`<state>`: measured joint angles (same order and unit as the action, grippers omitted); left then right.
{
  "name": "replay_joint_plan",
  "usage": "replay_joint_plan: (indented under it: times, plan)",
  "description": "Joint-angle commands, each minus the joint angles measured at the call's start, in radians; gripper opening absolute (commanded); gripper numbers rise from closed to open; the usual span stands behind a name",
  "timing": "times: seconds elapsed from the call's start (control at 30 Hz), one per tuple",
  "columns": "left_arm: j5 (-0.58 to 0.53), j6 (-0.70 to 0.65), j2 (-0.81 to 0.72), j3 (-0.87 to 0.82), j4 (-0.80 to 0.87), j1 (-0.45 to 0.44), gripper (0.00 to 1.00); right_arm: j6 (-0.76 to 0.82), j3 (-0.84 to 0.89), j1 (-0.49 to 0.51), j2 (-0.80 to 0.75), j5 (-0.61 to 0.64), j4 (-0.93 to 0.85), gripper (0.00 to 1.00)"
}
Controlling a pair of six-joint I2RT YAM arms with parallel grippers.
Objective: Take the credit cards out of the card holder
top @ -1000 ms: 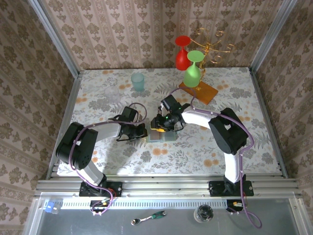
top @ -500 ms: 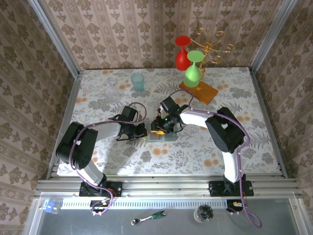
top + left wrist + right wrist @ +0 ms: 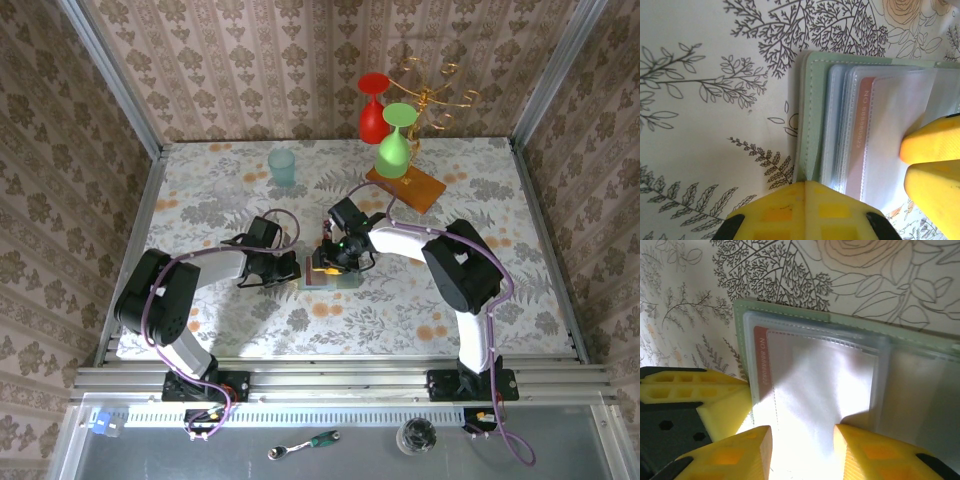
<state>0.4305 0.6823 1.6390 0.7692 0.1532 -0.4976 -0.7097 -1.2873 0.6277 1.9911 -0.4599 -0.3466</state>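
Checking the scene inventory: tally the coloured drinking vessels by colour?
red goblet: 1
green goblet: 1
teal cup: 1
Total: 3

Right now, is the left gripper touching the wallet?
Touching. The left wrist view shows the left gripper closed on the green edge of the wallet, with no gap between them.
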Motion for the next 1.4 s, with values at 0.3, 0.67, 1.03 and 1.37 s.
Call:
replay_joint_plan:
  times: [0.3,0.67,1.03,1.37]
  plan:
    - [-0.015,-0.026,0.009,0.016,0.056,0.005,0.02,-0.002,0.054,-0.002,-0.055,0.067,-0.01,0.4]
    - [-0.006,-0.019,-0.034,0.055,0.088,0.004,0.02,-0.028,0.1,-0.018,-0.064,0.035,0.059,0.4]
    - [0.052,0.052,-0.067,0.071,0.02,-0.011,0.11,-0.069,0.164,-0.042,-0.074,-0.009,0.147,0.37]
    - [0.063,0.093,-0.014,0.092,-0.024,-0.05,0.22,-0.128,0.24,-0.081,-0.069,-0.075,0.263,0.33]
